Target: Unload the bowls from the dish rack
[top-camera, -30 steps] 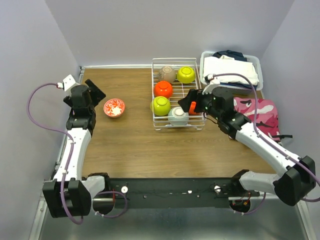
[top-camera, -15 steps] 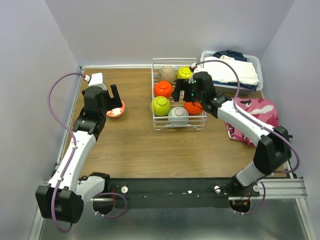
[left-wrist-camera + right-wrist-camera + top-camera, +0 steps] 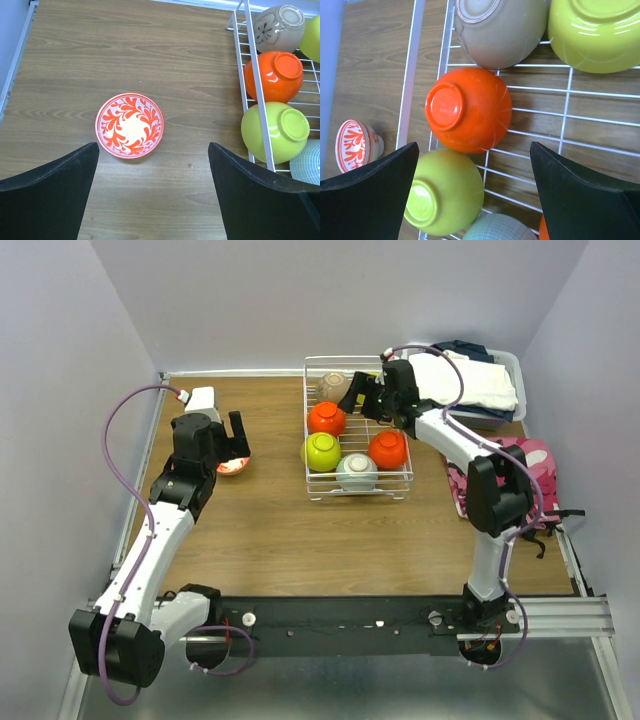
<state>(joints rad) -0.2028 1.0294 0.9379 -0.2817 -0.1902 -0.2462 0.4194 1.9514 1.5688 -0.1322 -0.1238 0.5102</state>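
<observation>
Hovering with the right gripper (image 3: 473,147) spread wide and empty over the dish rack (image 3: 408,75), meeting the overturned orange bowl (image 3: 470,107) at twelve o'clock just beyond its fingertips, nearer than for the left gripper (image 3: 152,146), equally wide, off at nine o'clock above the table (image 3: 270,520).

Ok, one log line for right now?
left gripper open above patterned bowl on table | right gripper open over orange bowl in dish rack | six racked, none held
</observation>
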